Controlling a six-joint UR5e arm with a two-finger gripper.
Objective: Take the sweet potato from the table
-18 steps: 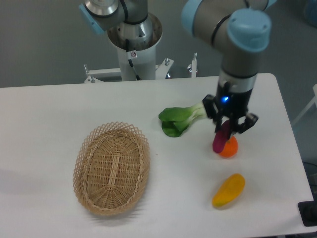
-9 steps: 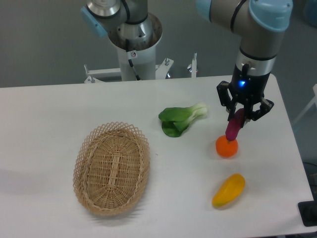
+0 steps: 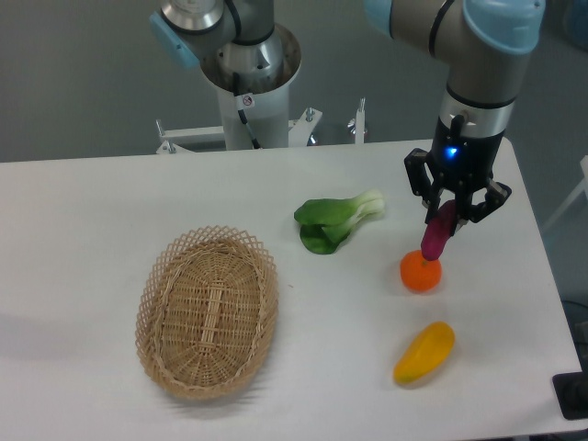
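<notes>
The light is bright and even and seems to come from above. The table (image 3: 110, 211) looks almost pure white, a little overexposed, with a faint grey patch near its left edge. Shadows are soft and short: a thin dark rim lies under the basket (image 3: 208, 311) on its near side, and small ones sit under the orange (image 3: 420, 273) and the yellow fruit (image 3: 424, 353). A small blue light glows on the gripper (image 3: 454, 215). The picture is slightly soft and grainy, and the wall behind is dim grey. Edges stay straight.
</notes>
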